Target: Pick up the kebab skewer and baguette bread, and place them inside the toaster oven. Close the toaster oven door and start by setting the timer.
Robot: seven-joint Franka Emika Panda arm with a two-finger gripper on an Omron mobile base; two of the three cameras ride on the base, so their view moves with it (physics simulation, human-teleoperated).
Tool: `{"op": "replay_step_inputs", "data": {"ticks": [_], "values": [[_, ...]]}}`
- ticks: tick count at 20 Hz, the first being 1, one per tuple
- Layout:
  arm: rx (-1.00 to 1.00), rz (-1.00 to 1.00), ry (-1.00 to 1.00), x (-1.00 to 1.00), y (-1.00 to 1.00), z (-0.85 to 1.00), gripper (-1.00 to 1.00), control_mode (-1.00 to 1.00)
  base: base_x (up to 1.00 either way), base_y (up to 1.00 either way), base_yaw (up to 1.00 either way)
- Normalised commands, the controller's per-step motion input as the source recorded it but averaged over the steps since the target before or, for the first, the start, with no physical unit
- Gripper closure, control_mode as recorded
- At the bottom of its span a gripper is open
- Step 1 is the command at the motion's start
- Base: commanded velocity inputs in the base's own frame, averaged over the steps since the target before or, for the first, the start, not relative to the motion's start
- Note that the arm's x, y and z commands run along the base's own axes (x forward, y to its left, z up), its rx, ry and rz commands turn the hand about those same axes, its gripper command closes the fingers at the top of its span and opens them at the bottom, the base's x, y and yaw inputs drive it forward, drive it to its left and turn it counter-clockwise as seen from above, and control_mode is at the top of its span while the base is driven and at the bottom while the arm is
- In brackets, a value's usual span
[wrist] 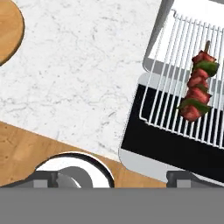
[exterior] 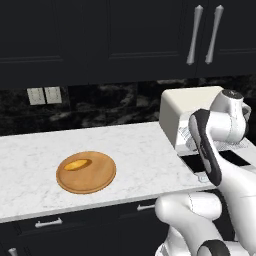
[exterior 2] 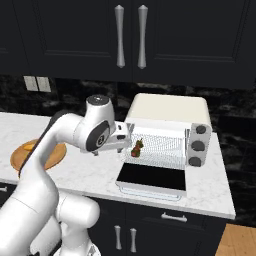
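The kebab skewer lies on the wire rack of the cream-white toaster oven, near the rack's left front. The toaster oven door hangs open and flat, with its dark glass up. My gripper hovers in front of the oven, near the open door's front left corner; its fingertips stand wide apart with nothing between them. The baguette bread rests on a round wooden board on the counter, well to the left of the oven.
Dark knobs sit on the oven's right front. The white marble counter runs between board and oven. Black wall cabinets with silver handles hang overhead. My own arm covers part of the oven in the left base view.
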Motion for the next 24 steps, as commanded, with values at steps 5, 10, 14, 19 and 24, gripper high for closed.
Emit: {"op": "replay_step_inputs", "data": {"ticks": [5,10,14,19,24], "values": [[-0.07,0.14,0.04,-0.77,1.0,0.16,-1.0,-1.0,0.0,0.0,0.0],[-0.15,0.33,0.01,-0.26,1.0,0.12,-1.0,-1.0,0.0,0.0,0.0],[-0.04,0.39,0.04,0.07,1.0,0.24,-1.0,-1.0,0.0,0.0,0.0],[0.0,0.42,0.02,0.35,1.0,0.09,-1.0,-1.0,0.0,0.0,0.0],[-0.01,0.37,0.0,0.65,1.0,0.0,-1.0,-1.0,0.0,0.0,0.0]]}}
